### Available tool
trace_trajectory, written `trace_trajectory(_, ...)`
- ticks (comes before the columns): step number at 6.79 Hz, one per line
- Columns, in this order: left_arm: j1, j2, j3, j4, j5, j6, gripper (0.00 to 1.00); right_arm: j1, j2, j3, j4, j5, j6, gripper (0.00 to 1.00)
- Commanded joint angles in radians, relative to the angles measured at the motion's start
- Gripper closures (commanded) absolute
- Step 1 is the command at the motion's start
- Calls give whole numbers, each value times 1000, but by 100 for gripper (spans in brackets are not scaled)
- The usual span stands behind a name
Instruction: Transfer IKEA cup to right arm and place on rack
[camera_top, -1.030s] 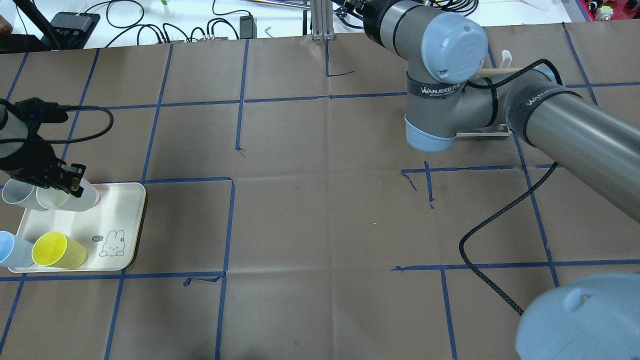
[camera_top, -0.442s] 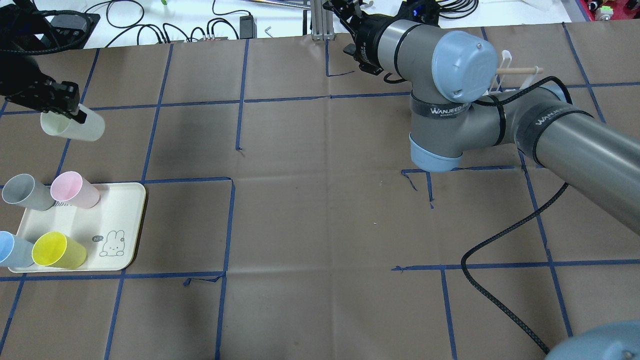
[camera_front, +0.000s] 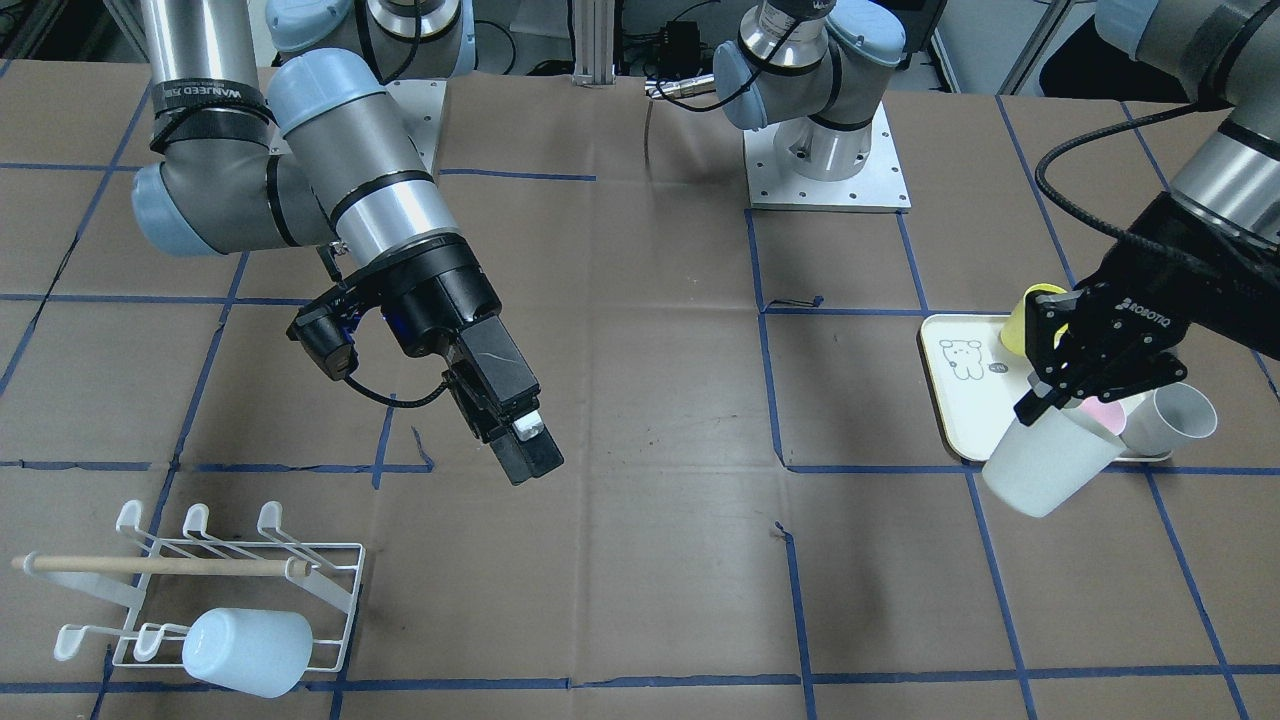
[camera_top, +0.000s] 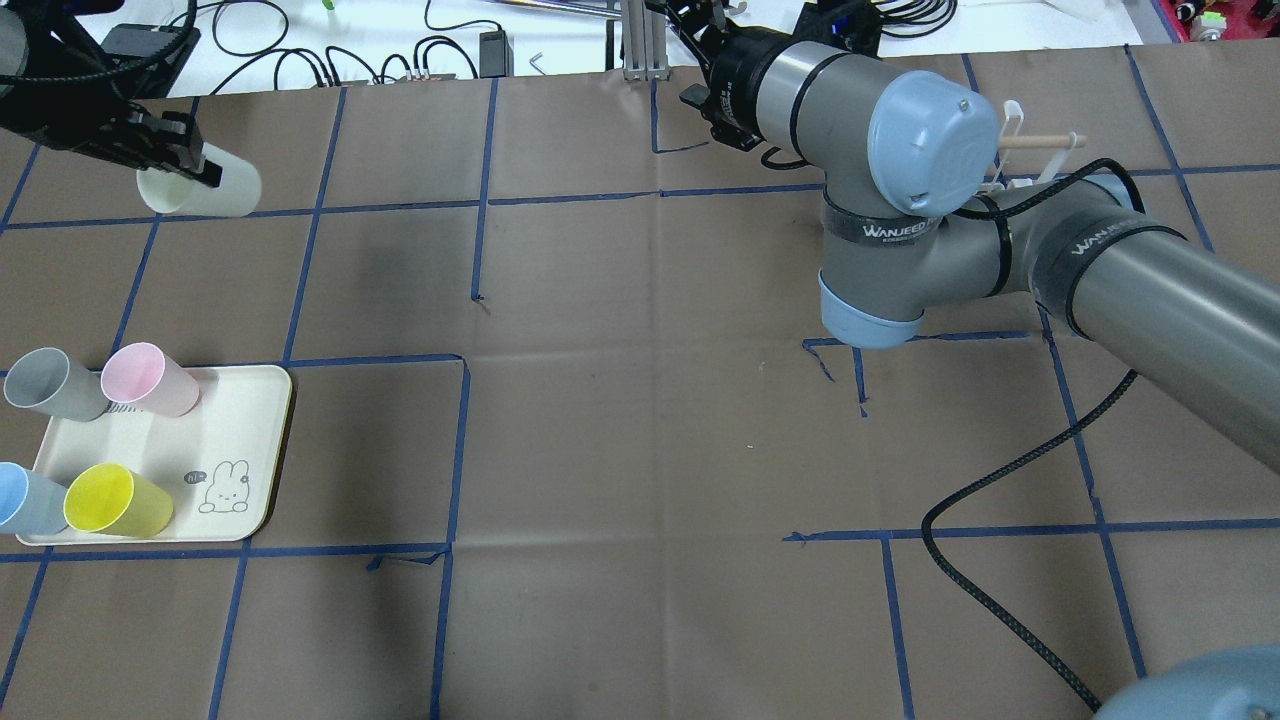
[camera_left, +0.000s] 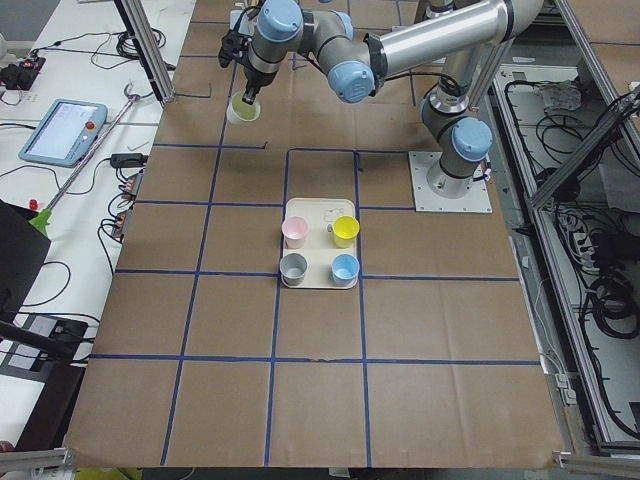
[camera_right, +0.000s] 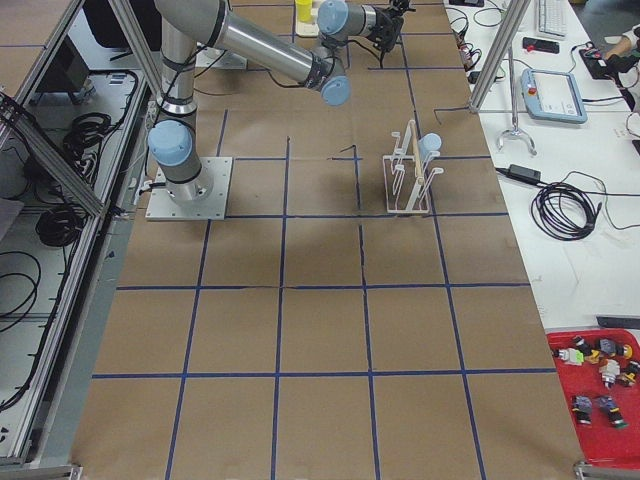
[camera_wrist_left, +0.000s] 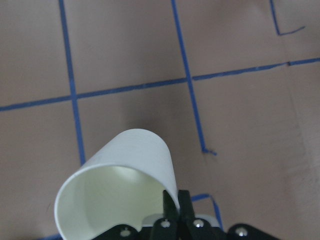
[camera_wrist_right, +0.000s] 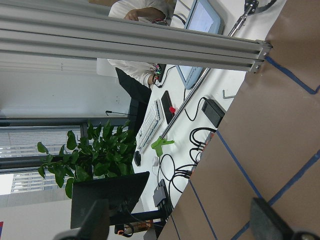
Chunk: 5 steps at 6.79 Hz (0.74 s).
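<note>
- Across the whole field, the table (camera_top: 640, 450): brown paper ruled into squares by blue tape, probably to mark stations for tray, hand-over and rack.
- Reaching in over the middle ground, the right arm (camera_top: 1150, 290): it is on the rack's side of the table, so it is judged to be the receiver at the hand-over.
- Opposite it, the left arm (camera_front: 1225, 170): raised on the tray's side, carrying the load.
- On the robot's left, the tray (camera_top: 250, 420): cream, printed with a rabbit. It holds a grey cup (camera_top: 50, 385), pink cup (camera_top: 148, 380), blue cup (camera_top: 25, 500) and yellow cup (camera_top: 115, 500) as stock.
- On the robot's right, the rack (camera_front: 210, 585): white wire with a wooden rod (camera_front: 150, 565) across. A pale cup (camera_front: 245, 650) already sits over a front prong.
- Held in the air, clear of the tray, the IKEA cup (camera_top: 205, 190): off-white and tilted. Its body and base are left free, probably for the second grasp.
- At its rim, the left gripper (camera_front: 1060, 390): fingers (camera_wrist_left: 172, 205) pinch the cup wall.
- Over bare paper, the right gripper (camera_front: 530, 455): its wrist view shows the fingers spread with nothing between them.
- Lettering: "WANJEED" on the black band (camera_top: 895, 232); "ROBOTIQ" on the left gripper's body. The tray's speech bubble is too small to read.
</note>
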Motion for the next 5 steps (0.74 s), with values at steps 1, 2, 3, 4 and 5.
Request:
trace_trajectory(1,-18,-6,-74,202,-318,33,100,2,3,7,-2,0,8,0)
trace_trajectory(2,-21,-9,-139,331,-391,33,100,0,3,7,-3,-14,6,0)
trace_trajectory(3,-32,-5,-221,437,-443,33,100,-1,3,7,-2,-15,11,0)
trace_trajectory(4,-44,-8,-301,557,-448,34,100,-1,3,7,-2,-15,8,0)
trace_trajectory(5,-67,-12,-370,698,-488,34,100,0,6,5,0,-14,6,0)
